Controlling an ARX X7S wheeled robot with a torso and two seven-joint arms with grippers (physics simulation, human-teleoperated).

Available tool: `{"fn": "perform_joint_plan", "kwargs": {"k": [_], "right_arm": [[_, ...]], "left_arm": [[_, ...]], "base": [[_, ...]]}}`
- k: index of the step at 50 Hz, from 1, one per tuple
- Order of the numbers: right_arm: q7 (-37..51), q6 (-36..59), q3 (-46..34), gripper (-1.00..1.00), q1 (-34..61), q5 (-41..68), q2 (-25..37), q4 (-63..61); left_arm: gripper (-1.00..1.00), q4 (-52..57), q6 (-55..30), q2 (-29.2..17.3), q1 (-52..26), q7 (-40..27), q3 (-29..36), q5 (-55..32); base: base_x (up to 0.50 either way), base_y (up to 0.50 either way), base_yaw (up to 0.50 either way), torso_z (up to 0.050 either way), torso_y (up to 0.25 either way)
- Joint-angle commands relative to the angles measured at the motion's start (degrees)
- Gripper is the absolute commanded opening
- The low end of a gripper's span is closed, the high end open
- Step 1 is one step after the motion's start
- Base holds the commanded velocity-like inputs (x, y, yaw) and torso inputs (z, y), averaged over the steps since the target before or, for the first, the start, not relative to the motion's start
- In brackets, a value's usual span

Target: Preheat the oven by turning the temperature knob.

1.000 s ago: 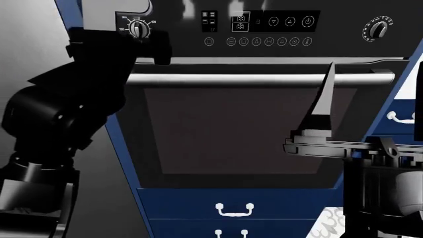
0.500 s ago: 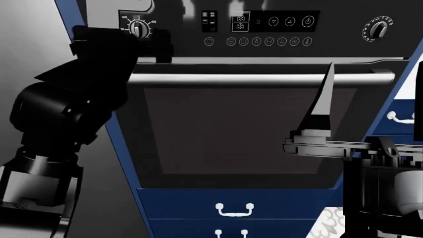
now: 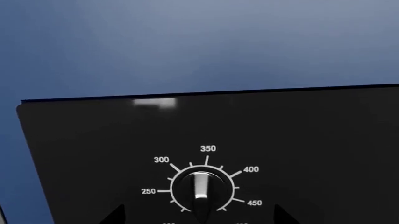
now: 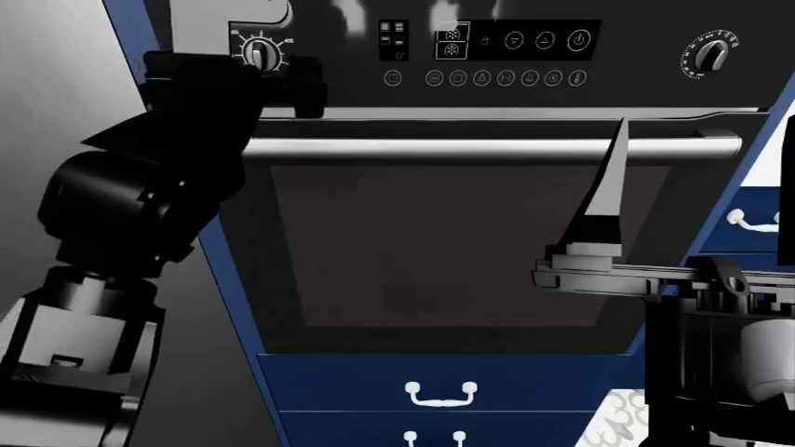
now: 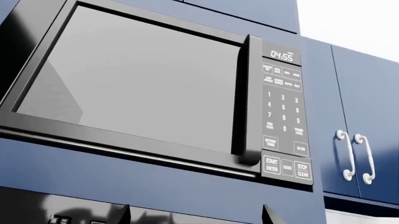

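The black oven (image 4: 472, 251) fills the head view, with its silver bar handle (image 4: 497, 147) across the dark glass door. The temperature knob (image 4: 259, 53) (image 3: 201, 191) sits at the panel's top left inside a ring of white numerals, its silver ridge pointing toward 350. My left gripper (image 3: 198, 218) (image 4: 242, 82) is open just in front of the panel. Its dark fingertips (image 3: 115, 215) stand wide on either side of the knob without touching it. My right gripper (image 5: 196, 214) is open and empty, one finger (image 4: 609, 186) raised before the oven door.
A second black knob (image 4: 710, 56) with dash marks sits at the panel's right, with display and round buttons (image 4: 497, 78) between. Blue drawers (image 4: 441, 396) with white handles lie below the oven. The right wrist view shows a microwave (image 5: 143, 84) and blue cabinet doors (image 5: 355, 116).
My left arm has risen and shifted slightly right, bringing the gripper up closer under the temperature knob. The right arm has not moved.
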Motion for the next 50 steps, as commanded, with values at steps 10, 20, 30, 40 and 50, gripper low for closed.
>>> {"fn": "perform_joint_plan", "kwargs": {"k": [10, 20, 30, 40, 50], "right_arm": [[0.3, 0.3, -0.1, 1.00, 0.1, 0.3, 0.2, -0.1], [0.5, 0.3, -0.2, 1.00, 0.1, 0.3, 0.4, -0.1], [0.6, 0.3, -0.3, 1.00, 0.1, 0.5, 0.5, -0.1], [0.9, 0.1, -0.4, 1.00, 0.1, 0.3, 0.7, 0.0], [1.1, -0.1, -0.4, 1.00, 0.1, 0.5, 0.8, 0.0]], "left_arm": [[1.00, -3.7, 2.0, 0.7, -1.1, 1.1, 1.0, 1.0], [1.00, -5.5, 2.7, 1.1, -1.4, 1.6, 1.7, 1.5], [1.00, -6.7, 3.3, 1.2, -1.8, 1.8, 1.9, 1.7], [1.00, -11.0, 5.9, 2.0, -3.0, 2.9, 2.2, 2.6], [1.00, -11.7, 6.3, 2.2, -3.1, 3.1, 2.4, 2.6]], "base": [[0.00, 0.00, 0.00, 0.000, 0.000], [0.00, 0.00, 0.00, 0.000, 0.000], [0.00, 0.00, 0.00, 0.000, 0.000], [0.00, 0.00, 0.00, 0.000, 0.000], [0.00, 0.00, 0.00, 0.000, 0.000]]}}
